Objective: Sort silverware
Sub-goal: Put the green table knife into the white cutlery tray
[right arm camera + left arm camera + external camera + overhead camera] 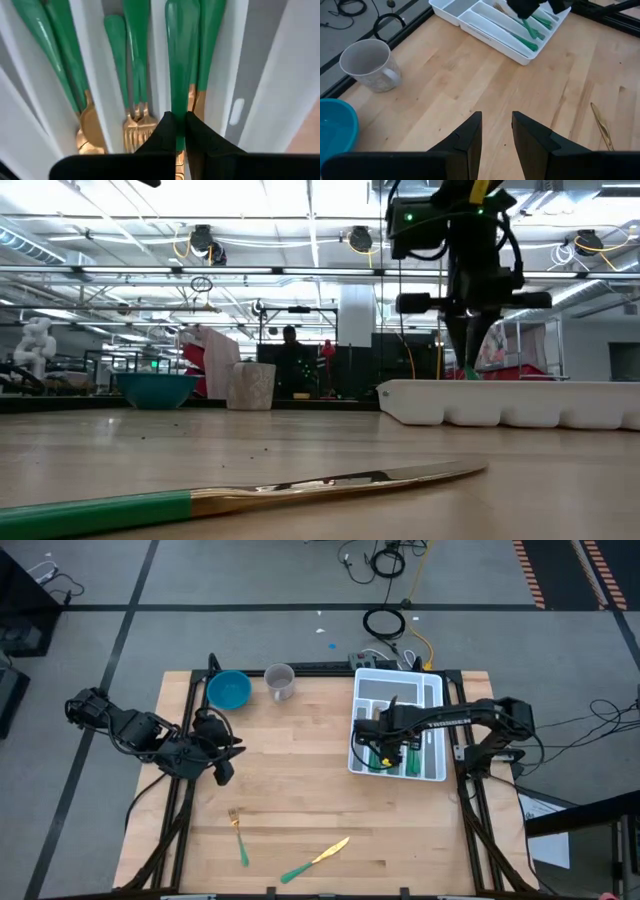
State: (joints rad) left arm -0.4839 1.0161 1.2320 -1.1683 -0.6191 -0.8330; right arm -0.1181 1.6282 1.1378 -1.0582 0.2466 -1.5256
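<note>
Wooden tabletop [300,770] under workshop lighting is serving as the sorting surface, with a white divided tray [432,690] at its right rear.

Right gripper [176,131] is hanging low inside the tray, fingers pinched together on the teal handle of one utensil [181,60]; going by the compartment, probably a knife, but its head is hidden. That compartment is already holding another green-handled piece just beside it. The next slot over is holding forks [136,120], the one beyond a spoon [87,125].

Judgement: the step in hand is lowering this piece into its slot. To do it well, the handle should be lying parallel to the dividers before release; the fingers should part only slightly and lift straight up, so they are not dragging the neighbouring piece or clipping a wall.

Left gripper [496,131] is waiting over the table's left side, fingers standing apart and holding nothing, near a blue bowl [229,690] and a grey mug [280,681].

Still unsorted on the front of the table: a fork [238,830] and a knife [315,860], lying apart from each other, well away from the tray.
</note>
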